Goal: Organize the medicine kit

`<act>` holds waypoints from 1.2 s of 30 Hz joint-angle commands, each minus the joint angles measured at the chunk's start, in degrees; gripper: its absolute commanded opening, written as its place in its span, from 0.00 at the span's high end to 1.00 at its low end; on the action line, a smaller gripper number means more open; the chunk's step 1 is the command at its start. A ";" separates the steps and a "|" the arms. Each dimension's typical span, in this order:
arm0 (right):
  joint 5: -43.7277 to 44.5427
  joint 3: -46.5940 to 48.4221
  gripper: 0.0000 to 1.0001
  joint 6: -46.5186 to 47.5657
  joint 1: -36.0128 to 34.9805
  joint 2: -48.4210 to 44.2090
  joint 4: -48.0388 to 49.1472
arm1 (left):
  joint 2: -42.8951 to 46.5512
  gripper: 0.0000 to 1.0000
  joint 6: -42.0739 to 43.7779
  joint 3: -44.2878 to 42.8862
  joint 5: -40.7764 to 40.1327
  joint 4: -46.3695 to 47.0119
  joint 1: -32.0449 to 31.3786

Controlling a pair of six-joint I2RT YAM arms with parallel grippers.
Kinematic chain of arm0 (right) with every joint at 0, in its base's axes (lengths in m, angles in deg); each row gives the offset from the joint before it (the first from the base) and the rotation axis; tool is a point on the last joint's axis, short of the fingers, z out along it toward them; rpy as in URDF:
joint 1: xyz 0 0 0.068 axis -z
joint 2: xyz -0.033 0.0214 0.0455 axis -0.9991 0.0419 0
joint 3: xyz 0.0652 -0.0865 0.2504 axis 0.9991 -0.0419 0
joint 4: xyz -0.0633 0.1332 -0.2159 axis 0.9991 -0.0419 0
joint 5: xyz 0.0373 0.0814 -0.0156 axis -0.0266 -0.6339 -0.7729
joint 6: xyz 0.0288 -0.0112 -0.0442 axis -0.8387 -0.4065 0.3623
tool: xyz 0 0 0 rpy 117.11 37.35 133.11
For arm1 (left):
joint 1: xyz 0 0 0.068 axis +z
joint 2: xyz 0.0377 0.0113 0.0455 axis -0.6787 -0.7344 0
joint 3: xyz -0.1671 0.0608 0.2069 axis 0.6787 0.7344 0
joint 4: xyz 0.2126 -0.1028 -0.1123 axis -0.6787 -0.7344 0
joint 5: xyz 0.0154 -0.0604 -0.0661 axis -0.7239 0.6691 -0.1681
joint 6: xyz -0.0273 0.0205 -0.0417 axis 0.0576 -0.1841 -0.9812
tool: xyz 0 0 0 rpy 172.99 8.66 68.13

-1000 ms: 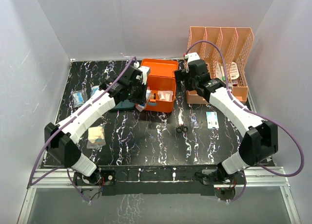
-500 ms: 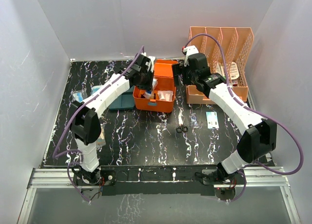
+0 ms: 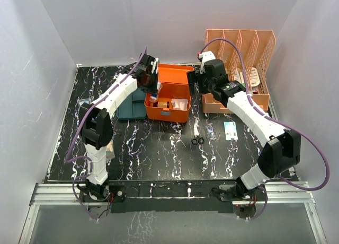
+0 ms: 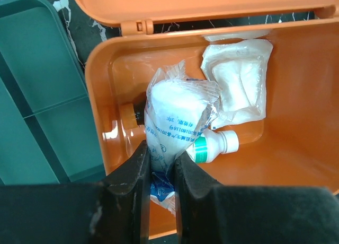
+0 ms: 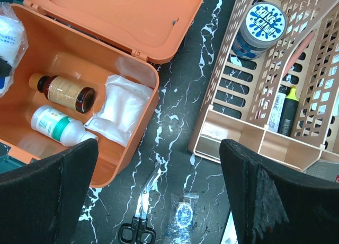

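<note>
Left tool point(image 4: 159, 155) has swung over the open medicine kit point(image 4: 296, 148) (mid-back of the worktop point(image 3: 159, 148)), pinched on a wrapped bandage roll point(image 4: 180, 114), which looks ready to drop inside; right tool point(image 5: 159, 148) hangs wide open, empty.

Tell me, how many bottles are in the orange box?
2. A brown bottle lies on the orange box floor, and a white bottle with a green label lies right beside it. The bagged roll the left gripper holds might hide more.
</note>
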 commanded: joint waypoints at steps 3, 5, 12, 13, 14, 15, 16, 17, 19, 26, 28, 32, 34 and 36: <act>0.99 0.41 0.02 1.68 -0.16 -1.79 3.03 | 1.52 1.00 -1.00 -1.63 1.49 -3.93 -0.45; 1.01 0.13 0.02 1.72 -0.16 -1.81 3.36 | 2.11 1.00 -1.58 -0.60 2.43 -5.09 -0.45; 1.01 -1.30 0.02 0.89 -0.09 -2.31 4.13 | 3.66 0.94 -2.13 2.88 2.00 -6.65 -0.48; 1.06 -1.50 0.02 0.68 -0.15 -2.41 4.23 | 3.60 0.90 -2.05 2.78 1.58 -6.56 -0.46; 1.06 -1.77 0.02 0.49 -0.15 -2.61 4.29 | 3.55 0.85 -1.80 2.53 1.61 -6.43 -0.43; 1.00 -2.01 0.02 0.37 -0.16 -2.69 4.44 | 3.33 0.79 -1.72 2.17 1.78 -6.60 -0.46; 0.99 -2.16 0.02 0.25 -0.12 -2.81 4.51 | 3.15 0.73 -1.49 1.87 1.82 -6.75 -0.45; 1.02 -2.21 0.02 0.12 -0.13 -2.90 4.44 | 3.11 0.70 -1.35 1.72 1.96 -6.84 -0.45; 1.08 -2.37 0.02 -0.11 -0.13 -3.10 4.24 | 3.12 0.64 -1.09 1.58 2.00 -6.85 -0.45; 1.41 -2.44 0.02 -0.36 -0.14 -4.02 3.39 | 4.57 0.60 -1.43 3.44 2.35 -5.87 -0.49; 1.39 -2.43 0.02 -0.49 -0.16 -4.17 3.09 | 5.29 0.60 -1.13 3.50 2.27 -5.37 -0.45; 1.19 -2.85 0.02 -1.05 -0.23 -4.60 2.78 | 7.23 0.59 0.92 0.52 0.53 -4.56 -0.30; 1.29 -3.24 0.02 -1.15 -0.25 -4.90 2.62 | 9.48 0.59 2.05 -0.69 -1.25 -2.93 1.20; 1.49 -3.71 0.02 -1.15 -0.23 -5.29 2.49 | 11.30 0.58 3.52 -0.82 -2.66 -0.63 4.12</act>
